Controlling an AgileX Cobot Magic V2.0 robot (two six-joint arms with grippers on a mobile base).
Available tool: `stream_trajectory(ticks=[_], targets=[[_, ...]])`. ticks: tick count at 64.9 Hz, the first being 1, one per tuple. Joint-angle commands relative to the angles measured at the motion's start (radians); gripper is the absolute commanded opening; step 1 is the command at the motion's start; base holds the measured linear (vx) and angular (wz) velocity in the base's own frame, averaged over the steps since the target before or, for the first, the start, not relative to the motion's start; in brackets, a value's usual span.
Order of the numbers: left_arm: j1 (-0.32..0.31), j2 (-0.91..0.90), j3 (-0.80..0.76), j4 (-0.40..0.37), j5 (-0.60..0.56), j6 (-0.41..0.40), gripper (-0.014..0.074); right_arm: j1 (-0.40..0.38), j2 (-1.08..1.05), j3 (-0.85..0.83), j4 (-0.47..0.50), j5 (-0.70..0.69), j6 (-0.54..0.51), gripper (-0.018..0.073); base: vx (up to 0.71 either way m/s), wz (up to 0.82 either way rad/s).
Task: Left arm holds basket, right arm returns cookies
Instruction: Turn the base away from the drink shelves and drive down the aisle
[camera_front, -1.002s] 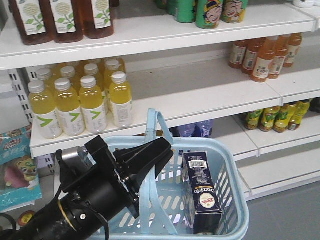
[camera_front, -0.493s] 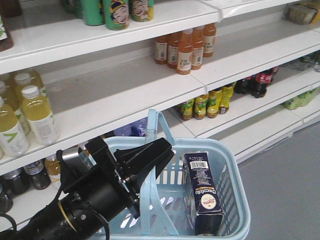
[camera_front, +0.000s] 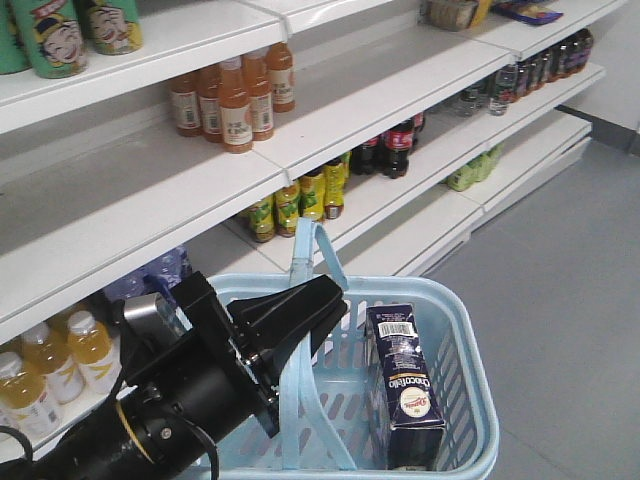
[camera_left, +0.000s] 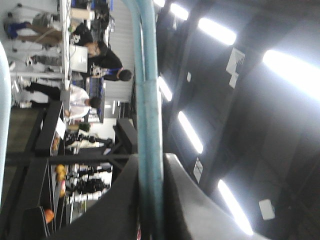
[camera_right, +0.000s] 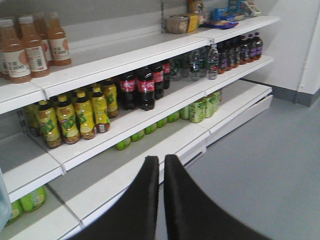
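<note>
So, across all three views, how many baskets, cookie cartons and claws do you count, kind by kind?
basket: 1
cookie carton: 1
claws: 2 (left claw, right claw)
Total: 4

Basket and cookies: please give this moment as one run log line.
basket: beside drink shelves | left gripper: shut on handle | cookies: inside basket, barcode end up | right gripper: shut, empty
</note>
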Motion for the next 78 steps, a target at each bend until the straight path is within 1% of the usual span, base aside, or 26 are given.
stream_trajectory(ticks=[1,48,78], targets=[[-0.007,-0.039,-0.027,0.000,-0.286,-0.003,-0.0003,-0.008,-0.012,0.018,-0.010,-0.071,-0.003,-0.0006,0.03,-0.49],[-0.007,-0.039,-0.027,0.000,-0.286,-0.003,-0.0003,-0.008,-0.012,0.018,-0.010,-0.071,-0.003,-0.0006,0.05,-0.56],[-0.007,-0.039,-0.027,0.000,-0.286,-0.003,-0.0003,-0.008,-0.012,0.018,-0.010,-0.071,-0.003,-0.0006,0.07,-0.39]])
